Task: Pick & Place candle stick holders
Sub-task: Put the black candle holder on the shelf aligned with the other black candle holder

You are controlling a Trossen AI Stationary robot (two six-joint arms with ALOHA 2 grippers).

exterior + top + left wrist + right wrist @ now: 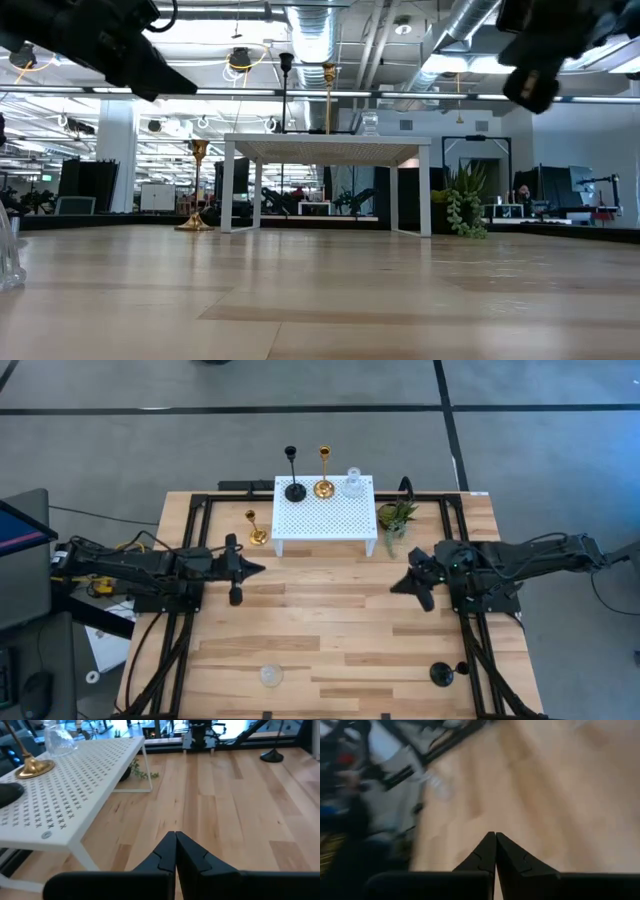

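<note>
A white perforated stand (322,510) at the table's far middle carries a black holder (295,488), a gold holder (323,487) and a clear glass holder (352,485) on their round bases. A second gold holder (257,535) stands on the table left of the stand. A clear glass holder (270,676) stands near the front left, a black one (442,674) near the front right. My left gripper (255,569) is shut and empty, in front of the stand's left end. My right gripper (397,586) is shut and empty, right of centre.
A small green potted plant (393,518) stands by the stand's right leg. Black frame rails (190,520) run along the table's left, right and far sides. Bare wood (330,620) lies between the two grippers and toward the near edge.
</note>
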